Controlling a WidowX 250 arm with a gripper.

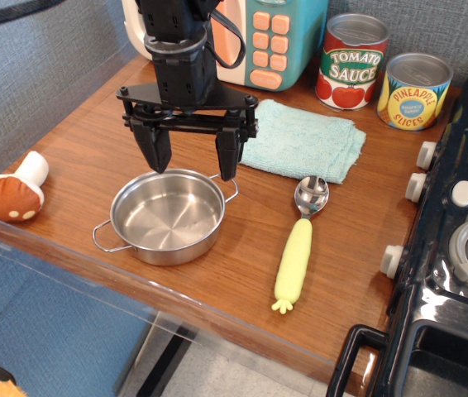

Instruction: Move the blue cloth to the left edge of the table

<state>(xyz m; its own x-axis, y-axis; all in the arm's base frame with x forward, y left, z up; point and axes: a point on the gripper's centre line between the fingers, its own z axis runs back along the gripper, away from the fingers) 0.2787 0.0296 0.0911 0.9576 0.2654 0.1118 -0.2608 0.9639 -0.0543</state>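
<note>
The blue cloth lies flat and folded on the brown wood table, toward the back, right of centre. My gripper hangs open and empty above the far rim of the steel pan. Its right finger is just left of the cloth's near-left corner, apart from it. The left finger hangs over the pan's back-left rim.
A toy mushroom lies at the left edge. A spoon with a yellow handle lies right of the pan. A toy microwave, a tomato sauce can and a pineapple can stand at the back. A black toy stove is on the right.
</note>
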